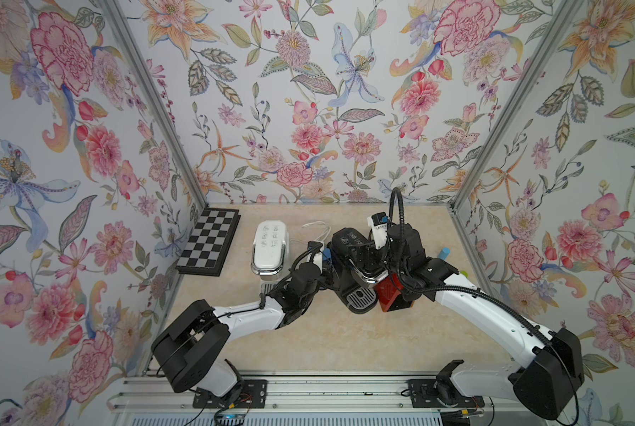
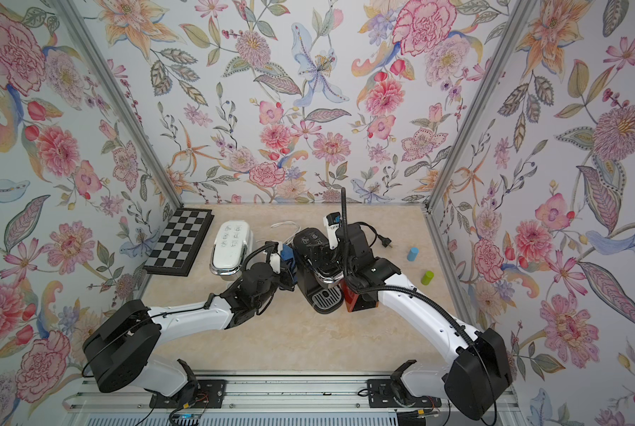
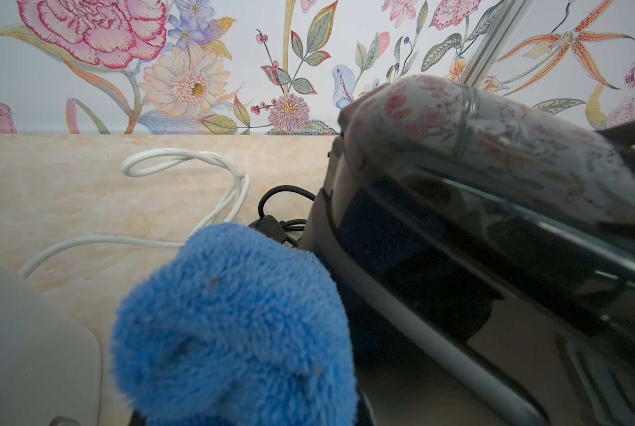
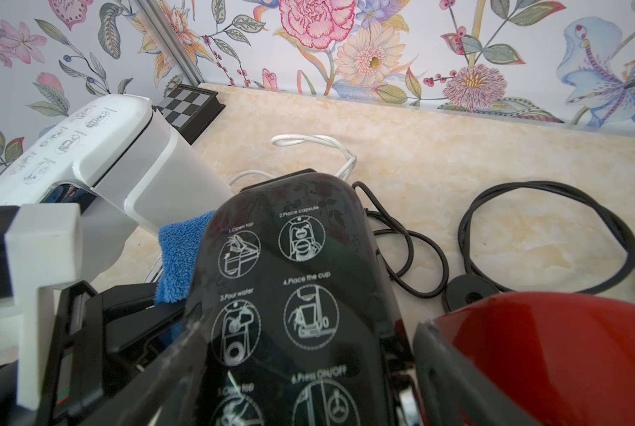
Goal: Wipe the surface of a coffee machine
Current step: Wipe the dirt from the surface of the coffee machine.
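- Left tool clamped tight on the blue cloth — cloth right up against the side of the black coffee machine
- Right tool spread wide, fingers either side of the machine's printed lid — touching it or not, I cannot tell
- Coffee machine stands mid-worktop, between a white machine and a red machine, the red just beside it
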Robot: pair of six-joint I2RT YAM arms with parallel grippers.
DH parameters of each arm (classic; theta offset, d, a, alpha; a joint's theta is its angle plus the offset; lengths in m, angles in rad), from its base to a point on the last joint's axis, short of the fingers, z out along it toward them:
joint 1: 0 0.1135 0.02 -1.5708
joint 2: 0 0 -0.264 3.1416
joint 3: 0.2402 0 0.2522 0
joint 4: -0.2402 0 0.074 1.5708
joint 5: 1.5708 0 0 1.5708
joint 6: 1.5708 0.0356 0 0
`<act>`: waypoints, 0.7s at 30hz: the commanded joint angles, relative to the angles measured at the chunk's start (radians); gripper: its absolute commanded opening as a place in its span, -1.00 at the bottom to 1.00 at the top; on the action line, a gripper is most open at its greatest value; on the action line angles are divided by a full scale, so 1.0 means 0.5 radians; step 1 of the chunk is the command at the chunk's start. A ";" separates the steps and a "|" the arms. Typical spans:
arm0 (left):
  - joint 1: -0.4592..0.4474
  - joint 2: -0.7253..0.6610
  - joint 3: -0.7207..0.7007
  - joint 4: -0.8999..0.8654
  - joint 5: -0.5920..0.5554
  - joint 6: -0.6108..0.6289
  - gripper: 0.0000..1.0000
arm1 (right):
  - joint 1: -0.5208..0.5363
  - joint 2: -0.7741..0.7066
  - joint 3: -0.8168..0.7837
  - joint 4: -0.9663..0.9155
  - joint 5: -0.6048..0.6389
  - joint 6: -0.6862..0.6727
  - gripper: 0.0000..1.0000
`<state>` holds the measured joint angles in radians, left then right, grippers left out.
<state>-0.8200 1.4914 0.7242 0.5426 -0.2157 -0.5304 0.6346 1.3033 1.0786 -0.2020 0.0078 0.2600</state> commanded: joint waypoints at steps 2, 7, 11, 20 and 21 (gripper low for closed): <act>-0.035 -0.139 0.251 -0.155 0.063 0.132 -1.00 | 0.007 -0.026 -0.007 -0.148 -0.005 0.020 0.78; -0.035 -0.176 0.457 -0.313 0.085 0.230 -1.00 | 0.007 -0.049 -0.001 -0.172 0.012 0.026 0.79; -0.032 -0.160 0.570 -0.390 0.124 0.257 -1.00 | -0.010 -0.048 0.017 -0.228 -0.014 0.009 0.85; -0.030 -0.253 0.833 -0.728 0.283 0.311 -1.00 | -0.200 -0.125 0.031 -0.416 -0.211 -0.038 0.98; -0.032 -0.266 0.860 -0.769 0.304 0.313 -1.00 | -0.213 -0.135 0.019 -0.432 -0.249 -0.029 0.98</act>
<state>-0.8215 1.4059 1.0935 0.2184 -0.1116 -0.4065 0.5510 1.2510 1.0813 -0.3149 -0.0727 0.2619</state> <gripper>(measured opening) 0.100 0.990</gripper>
